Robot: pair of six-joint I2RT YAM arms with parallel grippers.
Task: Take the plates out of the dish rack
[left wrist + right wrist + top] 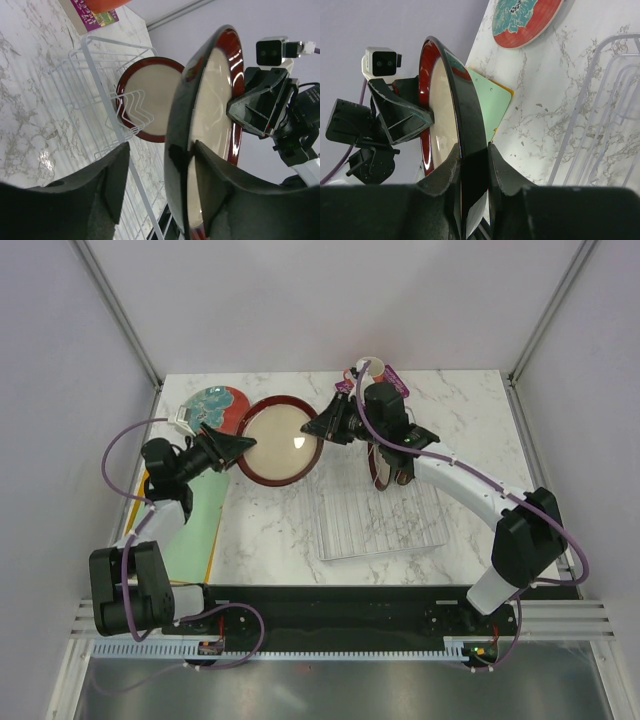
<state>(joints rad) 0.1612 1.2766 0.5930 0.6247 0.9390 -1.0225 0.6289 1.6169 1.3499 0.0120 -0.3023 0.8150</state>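
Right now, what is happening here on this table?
Both arms meet at one round cream plate with a dark red rim, held between them over the marble table. The right gripper is clamped on its rim. The left gripper has open fingers around the opposite rim, so this looks like a handover. A second red-rimmed plate stands in the clear ribbed dish rack, and a teal-and-red floral plate lies at the back left.

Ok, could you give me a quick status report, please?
Right claw shut on red-rimmed plate, clear of dish rack. Left claw open astride opposite rim. Second plate upright in rack.
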